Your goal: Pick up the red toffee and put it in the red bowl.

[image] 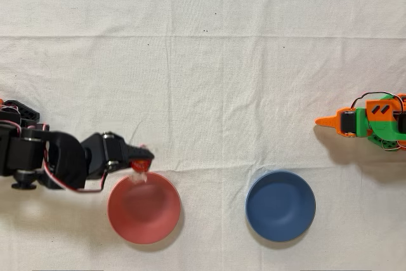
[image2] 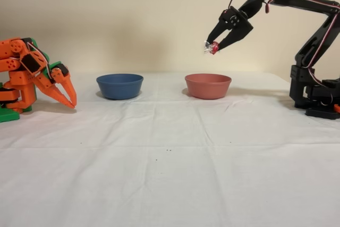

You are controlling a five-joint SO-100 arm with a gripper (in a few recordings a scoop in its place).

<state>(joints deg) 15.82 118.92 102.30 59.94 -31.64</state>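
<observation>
Black gripper (image2: pixel 214 47) pinches the red toffee (image2: pixel 212 48) at its fingertips, raised well above the table. Red bowl (image2: pixel 207 85) sits below; from overhead, the toffee (image: pixel 139 166) hangs over the bowl's (image: pixel 144 208) upper-left rim, so centre lies slightly onward.
</observation>
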